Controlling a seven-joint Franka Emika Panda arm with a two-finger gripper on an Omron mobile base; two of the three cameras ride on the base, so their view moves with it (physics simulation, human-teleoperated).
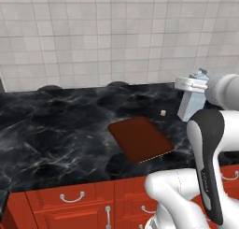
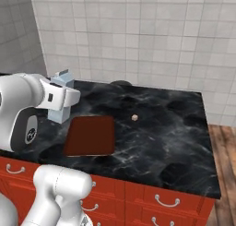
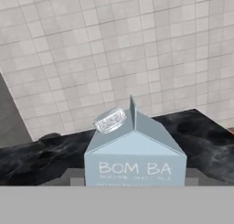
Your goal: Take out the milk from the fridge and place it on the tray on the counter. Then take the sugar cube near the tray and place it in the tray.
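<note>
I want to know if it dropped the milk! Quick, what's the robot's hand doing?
Gripper: closed on the milk carton, held up beside the tray.

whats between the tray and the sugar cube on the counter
Nothing: only bare black counter separates the tray from the sugar cube. The right base view shows the gap most plainly; the left base view agrees.

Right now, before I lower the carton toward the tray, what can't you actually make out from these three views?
- Finger contact on the milk: hand view, cut off at the bottom.
- Carton's base and its height above the counter: left base view, the arm covers its lower right; right base view, the hand covers its middle.
- Sugar cube: too small for detail.
- Tray rim height: unclear.
</note>
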